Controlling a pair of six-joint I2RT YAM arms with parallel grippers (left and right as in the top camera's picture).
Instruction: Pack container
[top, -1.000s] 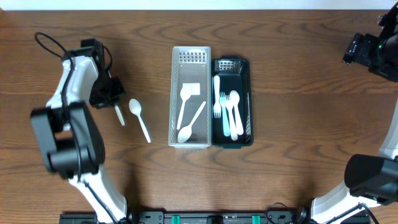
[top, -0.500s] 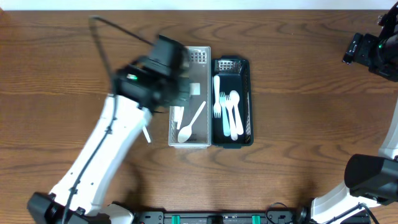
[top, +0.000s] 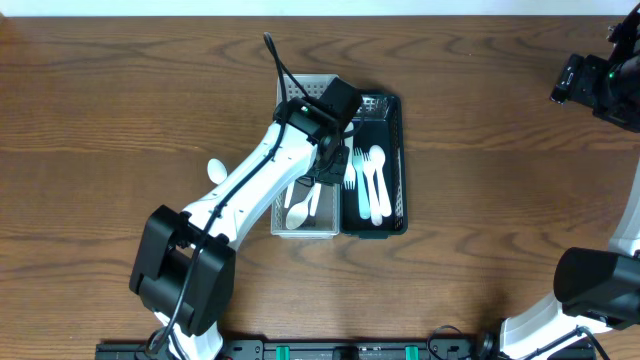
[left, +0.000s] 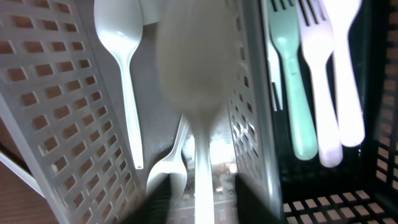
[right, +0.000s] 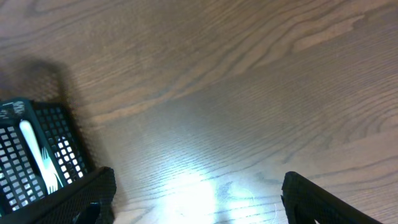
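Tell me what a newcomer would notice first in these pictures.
The left arm stretches across the table, its hand letting go of a white spoon over the white basket. Right beside it, the black basket holds pale cutlery; another spoon lies on the table further left.

Spoon blurred, hndl end hidden.

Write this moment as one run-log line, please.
left fingers: releasing white plastic spoon over white perforated basket | right fingers: open | another white plastic spoon: on wooden table
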